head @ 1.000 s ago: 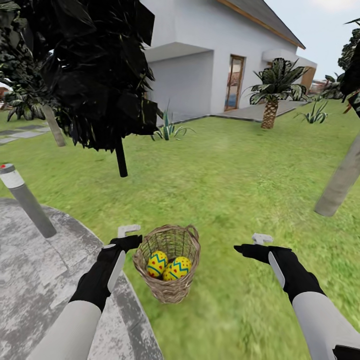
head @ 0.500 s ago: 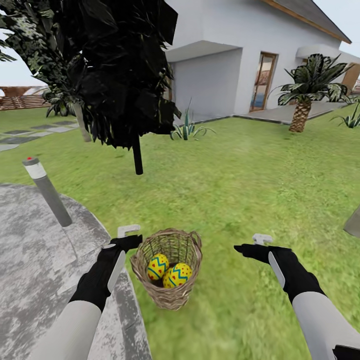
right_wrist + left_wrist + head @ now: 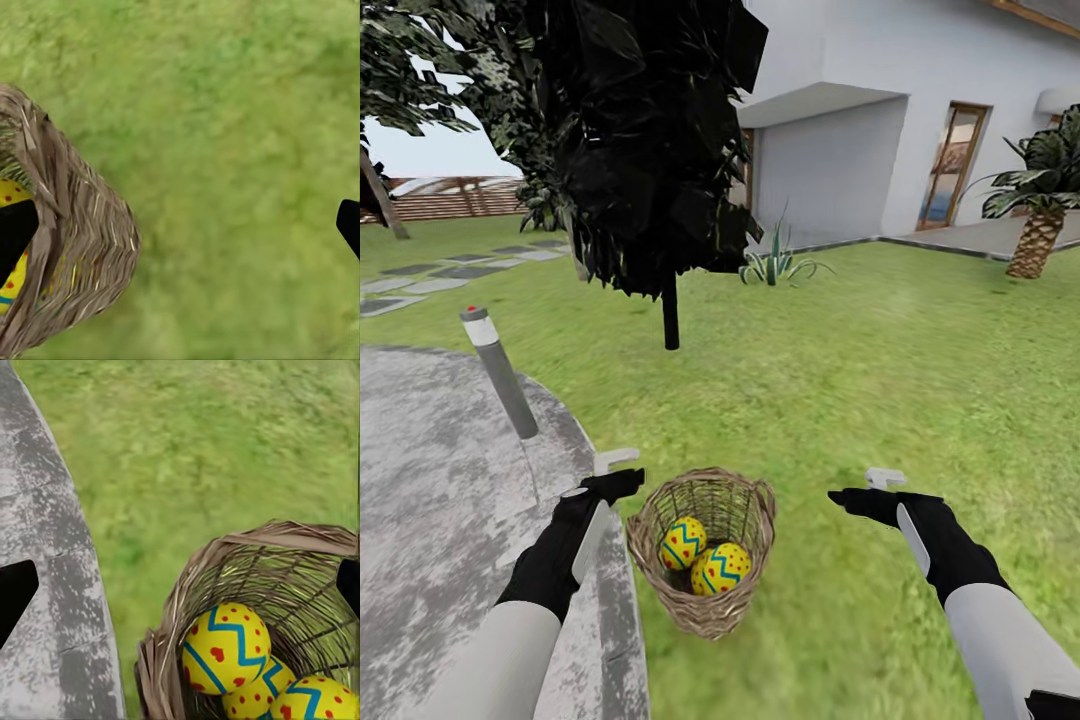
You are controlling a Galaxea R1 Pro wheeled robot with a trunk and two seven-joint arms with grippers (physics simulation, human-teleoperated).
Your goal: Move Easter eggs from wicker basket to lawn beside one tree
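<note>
The wicker basket [image 3: 705, 590] stands on the lawn [image 3: 860, 380] at the edge of the stone patio, between my two arms. Two Easter eggs [image 3: 683, 542] [image 3: 722, 567] show in it in the head view. The left wrist view looks into the basket [image 3: 247, 547] and shows three yellow eggs with blue zigzags and red dots [image 3: 225, 649] [image 3: 259, 696] [image 3: 311, 703]. My left gripper [image 3: 622, 472] hangs open just left of the rim. My right gripper [image 3: 865, 488] is open over grass to the basket's right. Dark mottled tree foliage [image 3: 420, 70] fills the far upper left.
A round grey stone patio [image 3: 440, 500] lies on the left with a grey bollard [image 3: 500, 370] on its edge. A black tree [image 3: 670, 310] stands ahead, with an agave [image 3: 775, 265] and a white house [image 3: 910, 120] behind it. A palm [image 3: 1035, 240] is at the far right.
The whole picture has slid to the right, so the camera has turned left. Both arms keep their pose and both grippers stay open. The eggs lie in the basket as before.
</note>
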